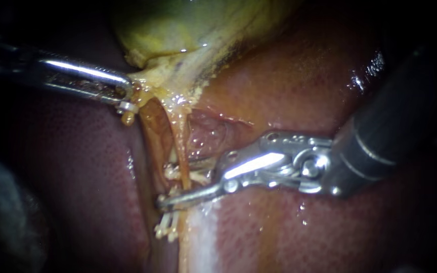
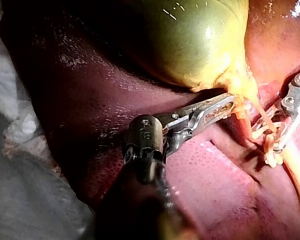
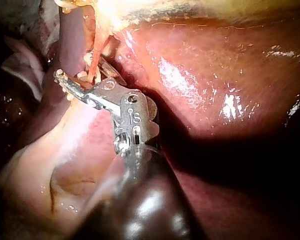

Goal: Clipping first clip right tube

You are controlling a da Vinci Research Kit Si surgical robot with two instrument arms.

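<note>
right instrument (image 1: 173,184) claw: held narrowly apart, set astride the right tube (image 1: 180,144), low on it, one half on each side | left instrument (image 1: 126,98) claw: clamped on the gallbladder (image 1: 178,25) at its neck | right tube: seen stretched from that neck down across the liver (image 1: 304,91)
</note>
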